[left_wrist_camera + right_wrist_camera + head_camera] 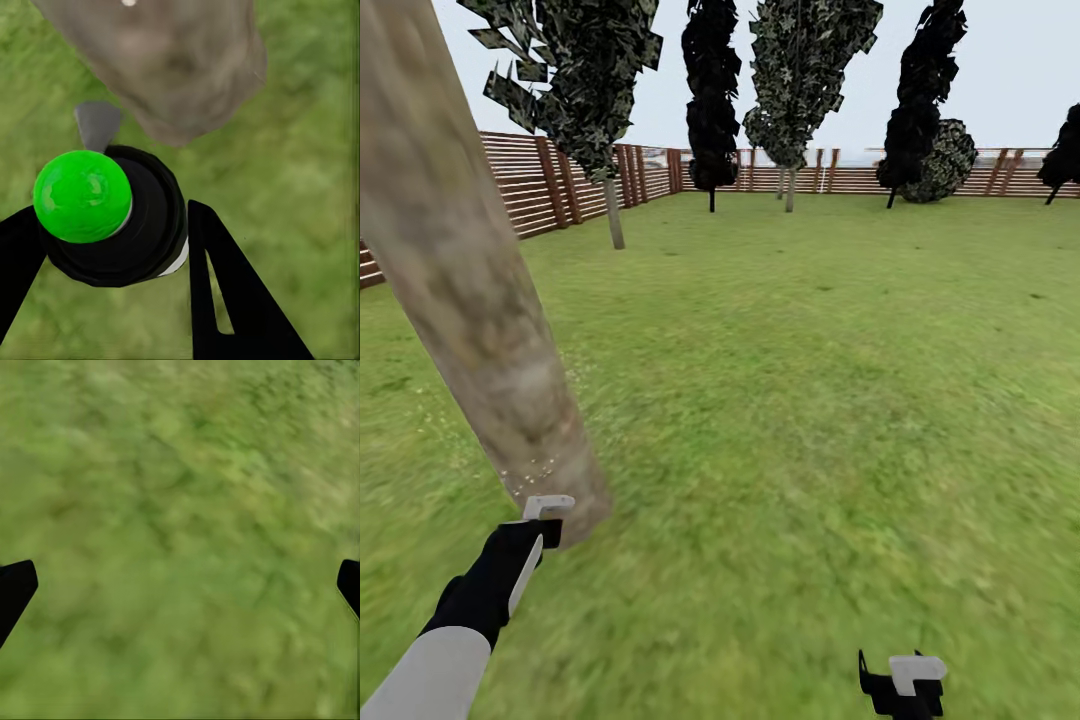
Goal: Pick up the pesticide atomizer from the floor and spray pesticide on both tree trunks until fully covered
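A thick, mottled grey-brown tree trunk point(470, 290) leans across the left of the head view. Its foot stands in the lawn just ahead of my left gripper point(546, 520). That gripper point(112, 225) is shut on the pesticide atomizer point(84, 196), a black bottle with a bright green ball top. The atomizer's grey nozzle point(97, 124) points at the trunk point(172, 60) from close by. Tiny white pesticide specks point(532, 470) dot the bark low down. My right gripper point(902, 682) hangs open over bare grass, its two fingertips point(15, 589) far apart.
Green lawn runs back to a brown slatted fence point(535, 180). A leafy tree with a pale bare trunk point(616, 215) stands near the left fence. Another pale-trunked tree point(790, 190) and thin black columnar trees point(712, 110) line the far fence.
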Controlling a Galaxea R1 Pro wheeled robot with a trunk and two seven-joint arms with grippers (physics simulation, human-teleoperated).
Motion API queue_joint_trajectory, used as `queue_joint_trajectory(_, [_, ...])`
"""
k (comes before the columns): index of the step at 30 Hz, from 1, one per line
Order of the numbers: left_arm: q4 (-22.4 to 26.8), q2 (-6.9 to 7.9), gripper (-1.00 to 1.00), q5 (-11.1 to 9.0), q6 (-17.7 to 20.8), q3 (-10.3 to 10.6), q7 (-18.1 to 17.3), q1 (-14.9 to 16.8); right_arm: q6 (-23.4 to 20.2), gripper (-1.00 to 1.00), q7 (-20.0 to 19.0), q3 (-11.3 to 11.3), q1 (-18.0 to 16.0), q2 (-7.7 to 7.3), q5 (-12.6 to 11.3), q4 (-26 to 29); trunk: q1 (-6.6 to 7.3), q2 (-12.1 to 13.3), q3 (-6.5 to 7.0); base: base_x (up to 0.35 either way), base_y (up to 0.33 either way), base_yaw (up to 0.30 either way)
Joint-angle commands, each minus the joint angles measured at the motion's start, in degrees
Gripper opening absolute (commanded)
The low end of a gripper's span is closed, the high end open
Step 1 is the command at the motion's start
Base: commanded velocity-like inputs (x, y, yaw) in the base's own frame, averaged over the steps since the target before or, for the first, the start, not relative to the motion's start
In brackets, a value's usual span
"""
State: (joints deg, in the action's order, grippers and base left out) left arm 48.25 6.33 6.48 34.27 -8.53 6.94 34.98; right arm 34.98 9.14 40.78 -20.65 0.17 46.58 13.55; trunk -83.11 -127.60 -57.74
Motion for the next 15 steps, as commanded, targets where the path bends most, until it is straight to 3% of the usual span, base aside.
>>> queue_joint_trajectory(1, [0.0,0.00,-1.00,0.0,0.0,0.0,0.0,0.0,0.0,1.00,0.0,0.0,0.0,0.00,0.0,0.0,0.00,0.0,0.00,0.139,-0.242,0.000])
queue_joint_trajectory(4, [0.0,-0.05,-1.00,0.0,0.0,0.0,0.0,0.0,0.0,1.00,0.0,0.0,0.0,0.01,0.0,0.0,0.00,0.0,0.00,0.072,-0.261,0.062])
queue_joint_trajectory(10, [0.0,-0.08,-1.00,0.0,0.0,0.0,0.0,0.0,0.0,1.00,0.0,0.0,0.0,0.01,0.0,0.0,0.00,0.0,0.00,0.003,-0.269,0.230])
queue_joint_trajectory(15, [0.0,-0.08,-1.00,-0.1,0.0,0.0,0.0,0.0,0.0,1.00,0.0,0.0,0.0,0.01,0.0,0.0,0.00,0.0,0.00,0.000,-0.270,0.012])
